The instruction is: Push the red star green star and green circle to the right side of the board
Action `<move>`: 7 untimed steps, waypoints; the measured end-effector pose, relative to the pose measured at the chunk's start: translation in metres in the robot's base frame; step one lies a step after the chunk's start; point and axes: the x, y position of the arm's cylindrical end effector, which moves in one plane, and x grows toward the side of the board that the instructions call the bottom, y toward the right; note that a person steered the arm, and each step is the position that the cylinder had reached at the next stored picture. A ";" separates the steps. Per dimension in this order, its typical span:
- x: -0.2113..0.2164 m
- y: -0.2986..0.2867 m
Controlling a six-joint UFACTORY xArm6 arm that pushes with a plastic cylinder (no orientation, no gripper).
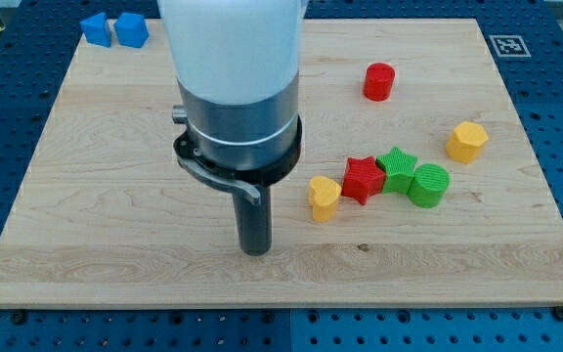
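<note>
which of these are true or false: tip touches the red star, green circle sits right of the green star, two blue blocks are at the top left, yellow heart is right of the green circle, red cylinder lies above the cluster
1. My tip touches the red star. False: it stands apart, to the view's left of the yellow heart.
2. The green circle sits right of the green star. True.
3. Two blue blocks are at the board's top left. True.
4. The yellow heart is right of the green circle. False: it is left of the red star.
5. The red cylinder lies above the cluster. True.
</note>
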 end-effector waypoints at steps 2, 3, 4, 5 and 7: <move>-0.058 0.009; -0.099 0.009; -0.108 0.009; -0.101 0.012; -0.101 0.036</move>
